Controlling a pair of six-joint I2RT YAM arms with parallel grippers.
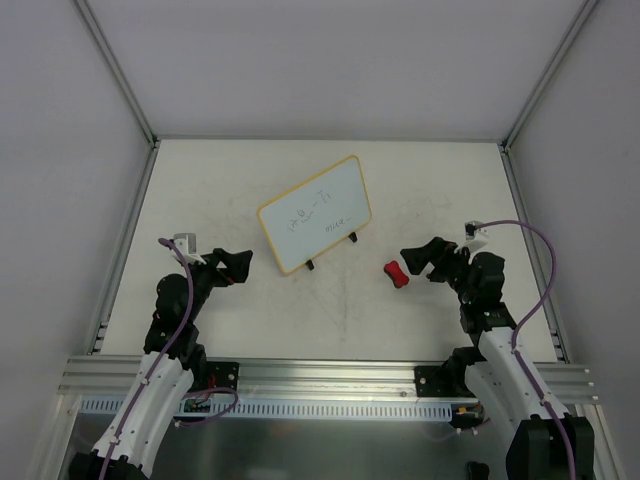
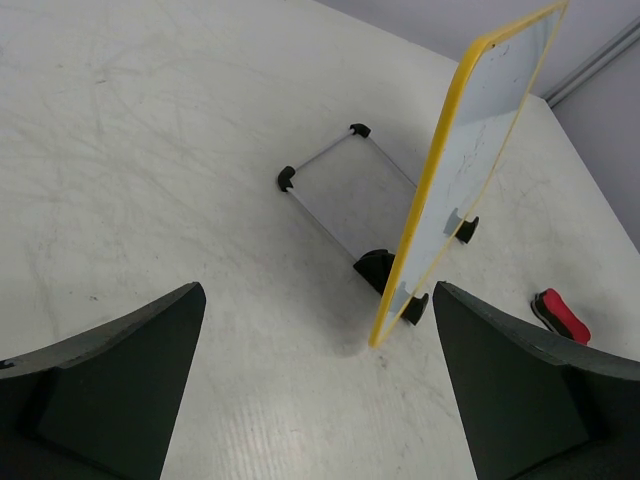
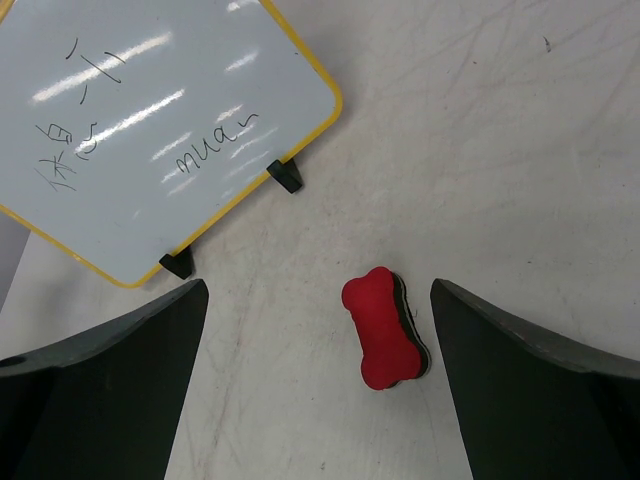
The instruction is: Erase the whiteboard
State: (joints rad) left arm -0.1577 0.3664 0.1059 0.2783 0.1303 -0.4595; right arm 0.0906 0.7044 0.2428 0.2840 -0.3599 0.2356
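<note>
The whiteboard stands tilted on two black feet at mid-table, with a yellow frame and dark scribbles on its face. The right wrist view shows its face; the left wrist view shows it nearly edge-on. A red bone-shaped eraser lies flat on the table to its right. My right gripper is open and empty; the eraser lies just ahead between its fingers, nearer the right one. My left gripper is open and empty, just left of the board's near-left corner.
The board's metal back stand with black caps lies on the table behind it. The eraser also shows in the left wrist view. Grey walls and aluminium rails enclose the white table.
</note>
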